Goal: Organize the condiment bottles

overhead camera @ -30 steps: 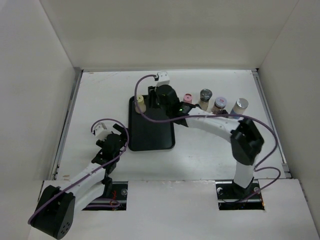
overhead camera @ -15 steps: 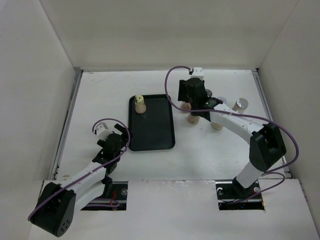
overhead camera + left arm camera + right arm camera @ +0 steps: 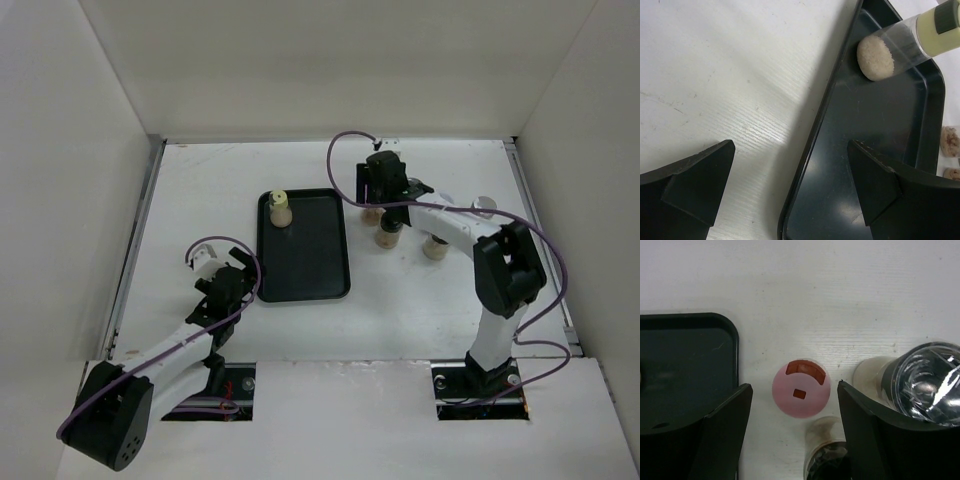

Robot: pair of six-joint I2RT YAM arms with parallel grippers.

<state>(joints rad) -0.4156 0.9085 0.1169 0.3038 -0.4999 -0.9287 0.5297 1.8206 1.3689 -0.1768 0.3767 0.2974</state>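
A yellow-capped bottle (image 3: 281, 208) stands at the far left corner of the black tray (image 3: 310, 270); it also shows in the left wrist view (image 3: 900, 42). My right gripper (image 3: 378, 203) hangs open over the condiment bottles to the right of the tray. In the right wrist view its jaws (image 3: 794, 402) straddle a pink-capped bottle (image 3: 801, 388), with gaps on both sides. A dark-capped bottle (image 3: 827, 455) and a silver-capped bottle (image 3: 922, 382) stand close by. My left gripper (image 3: 228, 282) is open at the tray's near left edge (image 3: 812, 150), holding nothing.
Two more bottles (image 3: 389, 232) (image 3: 434, 246) stand in front of my right gripper, and another (image 3: 485, 206) is partly behind the arm. White walls enclose the table on three sides. The tray's raised rim (image 3: 735, 347) lies just left of the pink-capped bottle.
My right gripper has left the yellow-capped bottle standing on the tray, swung right to the bottle group and opened wider over the pink-capped one. The left arm has barely moved.
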